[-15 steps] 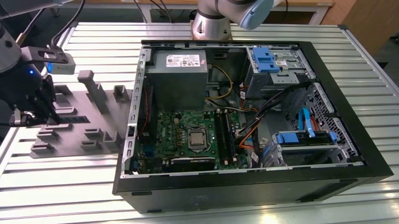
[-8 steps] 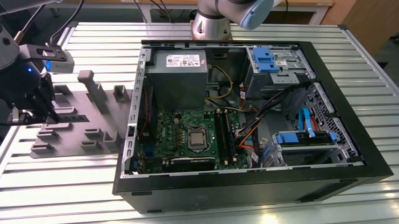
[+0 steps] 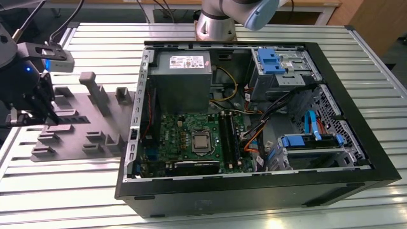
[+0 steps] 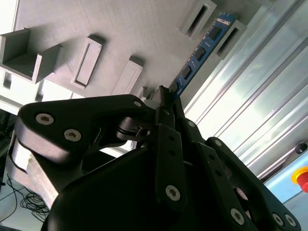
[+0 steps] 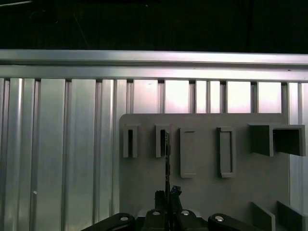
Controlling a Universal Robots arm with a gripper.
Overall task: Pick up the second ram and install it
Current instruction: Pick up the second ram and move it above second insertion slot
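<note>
**Handling.** The second ram (image 4: 199,53) is a thin, flat, long blue circuit board carrying a row of black chips. It is judged light and stiff along its length, but fragile. The chips and contact edge should take no load, and twisting should be avoided. Take hold on the two flat faces near one end.

**Appearance.** The second wrist view shows its face, blue with black rectangular chips. In the first wrist view the second ram (image 5: 167,161) is edge-on, a thin dark line.

**Position.** The black, link-jointed gripper (image 4: 163,98) has its fingers drawn narrow, clamped on one end of the stick. The other end reaches the raised slot holders of the grey moulded plastic fixture plate (image 4: 130,29). Whether it is seated there cannot be told. In the exterior view the gripper (image 3: 45,114) stands over this plate at the exterior view's left. The plate lies on the ribbed aluminium tabletop (image 3: 64,191), right beside the open black computer case (image 3: 375,157).
</note>
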